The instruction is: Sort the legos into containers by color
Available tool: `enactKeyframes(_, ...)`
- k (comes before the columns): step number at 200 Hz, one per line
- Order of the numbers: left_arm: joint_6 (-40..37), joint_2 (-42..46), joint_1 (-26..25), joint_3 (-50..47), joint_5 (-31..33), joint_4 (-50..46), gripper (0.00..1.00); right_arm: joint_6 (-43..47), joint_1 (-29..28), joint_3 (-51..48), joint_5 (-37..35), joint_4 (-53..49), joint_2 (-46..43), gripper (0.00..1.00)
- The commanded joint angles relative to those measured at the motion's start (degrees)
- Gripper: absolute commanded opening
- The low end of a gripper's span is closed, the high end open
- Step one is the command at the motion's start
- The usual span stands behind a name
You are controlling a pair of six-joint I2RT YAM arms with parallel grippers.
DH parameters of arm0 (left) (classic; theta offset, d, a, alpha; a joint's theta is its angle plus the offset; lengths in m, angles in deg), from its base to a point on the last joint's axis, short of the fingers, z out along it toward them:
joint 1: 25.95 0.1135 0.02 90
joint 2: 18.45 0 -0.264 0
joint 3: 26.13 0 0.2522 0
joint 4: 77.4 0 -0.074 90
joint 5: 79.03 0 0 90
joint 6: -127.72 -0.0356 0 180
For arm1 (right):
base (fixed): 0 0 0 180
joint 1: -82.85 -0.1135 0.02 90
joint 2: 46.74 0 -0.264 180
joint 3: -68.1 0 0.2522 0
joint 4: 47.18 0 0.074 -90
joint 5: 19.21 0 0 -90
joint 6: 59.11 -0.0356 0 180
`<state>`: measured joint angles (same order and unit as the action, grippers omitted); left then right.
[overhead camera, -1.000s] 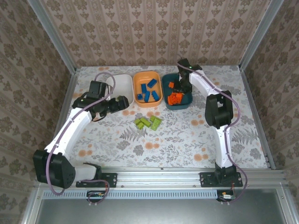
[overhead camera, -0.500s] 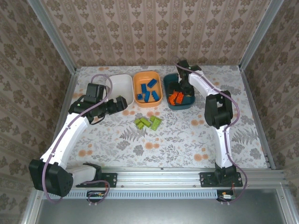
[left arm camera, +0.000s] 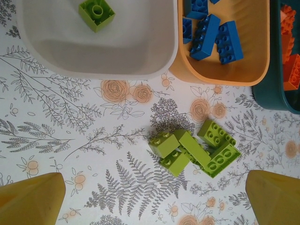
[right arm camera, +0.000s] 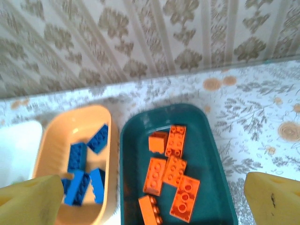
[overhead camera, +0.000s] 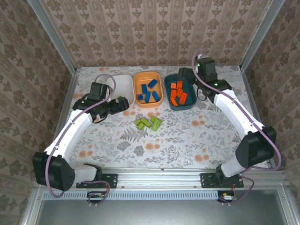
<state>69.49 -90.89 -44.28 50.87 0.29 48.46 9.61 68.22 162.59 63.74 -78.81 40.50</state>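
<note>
The right fingers (right arm camera: 274,197), spread, have been lifted from the dark teal plastic bowl (right arm camera: 208,150), where orange plastic bricks (right arm camera: 174,171) lie; the left fingers (left arm camera: 33,199) are spread above lime green bricks (left arm camera: 194,147) on the desk (left arm camera: 93,140).

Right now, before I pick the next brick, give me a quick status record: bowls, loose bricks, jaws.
white bowl: one green brick inside
orange bowl: blue bricks
teal bowl: orange bricks
loose: green cluster on the near side of the bowls
left jaws: open, empty, aimed toward the green cluster
right jaws: open, empty, near the teal bowl
left to sort: the green cluster
</note>
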Motion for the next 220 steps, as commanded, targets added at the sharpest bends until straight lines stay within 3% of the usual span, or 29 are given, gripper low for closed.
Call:
enactKeyframes(1,-0.6,-0.5,-0.4,2.5,-0.7,0.7,1.0,-4.1,1.3,0.3,3.2,-2.2,1.1,1.0)
enactKeyframes(22,-0.5,-0.5,-0.5,2.0,-0.8,0.9,1.0,-6.8,1.4,2.9,12.9,-10.6,2.1,0.99)
enactKeyframes(35,-0.5,-0.6,-0.5,1.6,-0.9,1.1,1.0,-6.9,1.3,5.4,21.2,-17.6,4.5,0.93)
enactKeyframes(51,-0.3,-0.7,-0.5,1.1,-1.3,1.6,1.0,-7.4,-0.4,6.0,25.3,-24.2,7.1,0.87)
enactKeyframes(105,0.4,-2.7,-0.9,-1.2,-3.3,3.5,1.0,-10.2,-12.8,0.9,25.8,-28.5,13.5,0.78)
enactKeyframes(138,0.1,-4.3,-2.6,-3.4,-4.4,3.5,1.0,-11.8,-18.4,3.3,24.4,-30.4,20.5,0.75)
enactKeyframes(188,-0.4,-2.3,-2.9,-5.9,-4.2,2.3,1.0,-13.0,-21.5,8.9,20.9,-35.2,28.5,0.74)
enactKeyframes(220,-0.9,-0.5,-2.2,-6.6,-4.2,1.2,1.0,-14.8,-21.6,11.6,19.0,-35.1,31.6,0.66)
